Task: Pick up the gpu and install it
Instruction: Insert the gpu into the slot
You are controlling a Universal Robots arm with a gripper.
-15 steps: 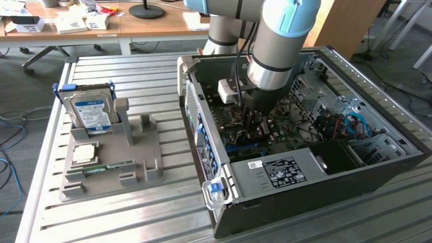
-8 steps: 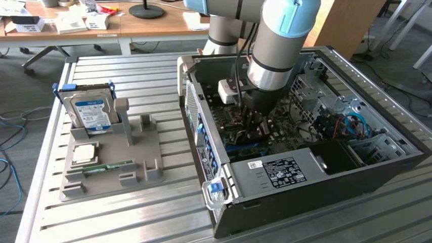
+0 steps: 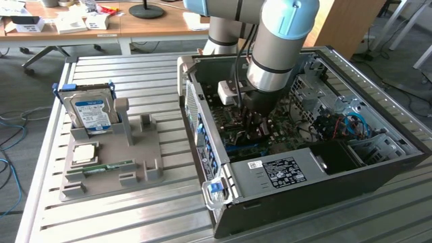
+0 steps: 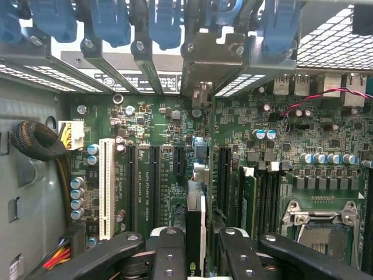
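The black steel computer case lies on its side on the grey slatted metal counter. Its open face is upward, and its walls fence in the work on every side. Room inside is tight. A row of blue plastic retention clips lines one wall, and a grey power supply with a white-printed black label takes up the end nearest the exterior camera. A black braided cable bundle curls beside another wall. Well apart from the case, to the exterior view's left, the counter carries a grey moulded fixture tray. A silver hard drive with a blue-white label stands upright in the tray, and a narrow green memory stick lies flat in it.

The green motherboard is densely studded with small components and blue-topped cylindrical capacitors. It also carries one long white slot and several parallel black slots.

The silver and pale-blue jointed arm reaches steeply down into the case, its wrist pointing at the board. Its black pincer is closed narrowly on the thin, flat, dark gpu card. The card is held edge-on between the fingers over the board, in line with the black slots. Whether it touches a slot I cannot tell.
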